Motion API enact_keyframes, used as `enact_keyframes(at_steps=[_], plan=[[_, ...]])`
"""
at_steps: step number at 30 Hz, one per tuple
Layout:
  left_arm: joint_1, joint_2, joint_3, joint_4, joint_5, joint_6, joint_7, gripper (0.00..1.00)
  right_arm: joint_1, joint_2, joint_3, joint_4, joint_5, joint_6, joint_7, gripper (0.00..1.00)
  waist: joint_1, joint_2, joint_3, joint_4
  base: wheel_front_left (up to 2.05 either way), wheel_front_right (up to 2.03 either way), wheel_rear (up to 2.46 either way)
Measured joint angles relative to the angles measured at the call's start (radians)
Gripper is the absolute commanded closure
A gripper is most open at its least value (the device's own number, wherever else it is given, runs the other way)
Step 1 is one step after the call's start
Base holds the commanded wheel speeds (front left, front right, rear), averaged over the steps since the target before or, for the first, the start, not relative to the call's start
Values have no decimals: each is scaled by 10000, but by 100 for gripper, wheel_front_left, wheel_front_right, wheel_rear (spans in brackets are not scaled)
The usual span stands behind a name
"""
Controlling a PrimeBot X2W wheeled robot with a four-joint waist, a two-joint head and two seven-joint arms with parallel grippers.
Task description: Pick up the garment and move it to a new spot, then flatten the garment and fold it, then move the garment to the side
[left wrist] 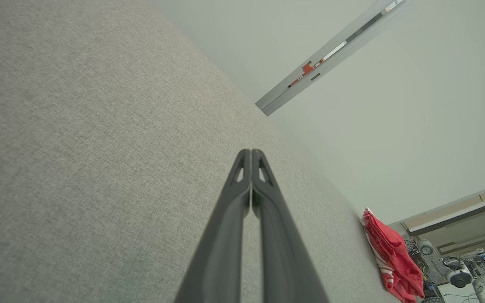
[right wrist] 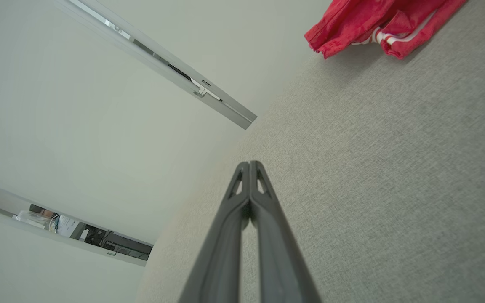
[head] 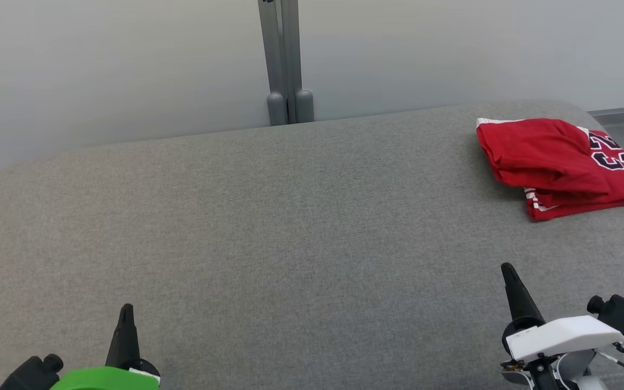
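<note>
The garment (head: 558, 165) is a red jersey with white stripes and dark numerals. It lies folded in a compact bundle at the far right of the grey padded surface (head: 290, 233). The left wrist view has the garment (left wrist: 392, 256) at its lower right, and the right wrist view has the garment (right wrist: 377, 23) at its top edge. My left gripper (head: 126, 310) sits at the lower left, shut and empty, its tips pressed together (left wrist: 251, 152). Lower right, my right gripper (head: 507, 268) is also shut with nothing in it (right wrist: 249, 164), well short of the garment.
A pale wall runs behind the surface, with a grey vertical post (head: 285, 65) at its middle. The surface's rounded far edge curves down at both ends. A shelf with robot equipment (left wrist: 457, 269) shows past the garment in the left wrist view.
</note>
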Motion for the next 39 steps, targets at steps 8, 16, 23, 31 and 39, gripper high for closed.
enact_keyframes(at_steps=[8, 16, 23, 31, 39], plan=[[-251, 23, 123, 104, -986, -96, 240, 100, -109, 4, -174, 29, 892, 0, 245, 100, 0, 0, 59, 27, 0, 0, 0], [-468, 31, 230, 194, -1808, -194, 468, 100, -216, 13, -339, 54, 1737, 0, 479, 100, 0, 0, 118, 54, 0, 0, 0], [-643, 36, 343, 253, -2527, -311, 646, 100, -340, 33, -479, 75, 2408, -4, 660, 100, 0, 0, 170, 77, 0, 0, 0], [-828, 36, 453, 322, -3260, -405, 849, 100, -428, 46, -629, 92, 3104, -8, 863, 100, 0, 0, 228, 104, 0, 0, 0], [-1008, 36, 550, 399, -3967, -495, 1047, 100, -539, 67, -771, 117, 3776, -8, 1041, 100, 0, 0, 287, 131, 0, 0, 0]])
